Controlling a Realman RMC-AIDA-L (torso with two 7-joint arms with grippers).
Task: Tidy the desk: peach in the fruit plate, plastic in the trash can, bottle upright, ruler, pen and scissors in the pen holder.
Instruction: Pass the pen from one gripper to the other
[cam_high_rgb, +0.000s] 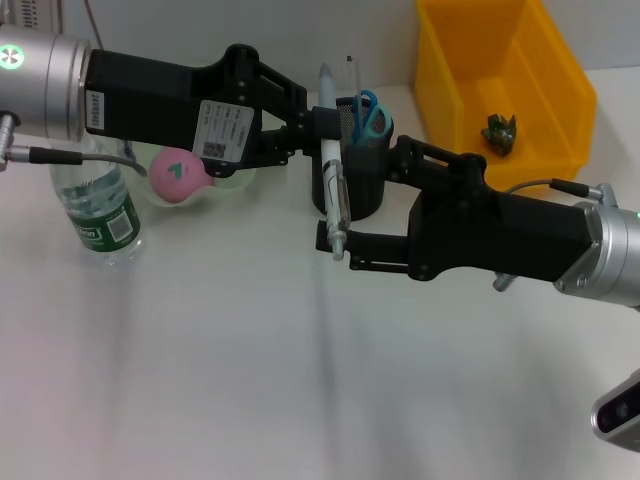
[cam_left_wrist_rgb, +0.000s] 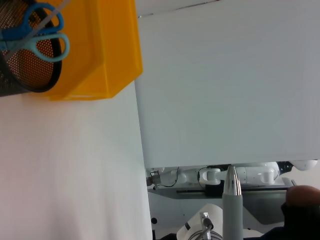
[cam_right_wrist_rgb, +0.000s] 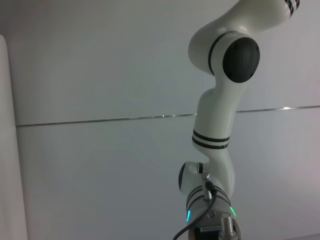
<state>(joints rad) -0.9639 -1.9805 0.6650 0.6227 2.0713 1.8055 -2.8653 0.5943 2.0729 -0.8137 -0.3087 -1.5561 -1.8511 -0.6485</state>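
Note:
A silver pen (cam_high_rgb: 331, 170) hangs in the air in front of the black mesh pen holder (cam_high_rgb: 362, 175). My left gripper (cam_high_rgb: 318, 128) is shut on its upper part and my right gripper (cam_high_rgb: 340, 250) is open beside its lower end. The pen's tip (cam_left_wrist_rgb: 231, 182) shows in the left wrist view. The blue scissors (cam_high_rgb: 372, 115) and the clear ruler (cam_high_rgb: 352, 75) stand in the holder (cam_left_wrist_rgb: 22, 75). The pink peach (cam_high_rgb: 177, 177) lies in the pale green fruit plate (cam_high_rgb: 232, 183). The bottle (cam_high_rgb: 102, 207) stands upright at the left. Green plastic (cam_high_rgb: 499, 131) lies in the yellow trash can (cam_high_rgb: 540, 90).
The white desk (cam_high_rgb: 250, 380) stretches bare toward me in front of both arms. The trash can (cam_left_wrist_rgb: 102, 55) stands just right of the pen holder. The right wrist view shows only a wall and a white arm (cam_right_wrist_rgb: 220, 125).

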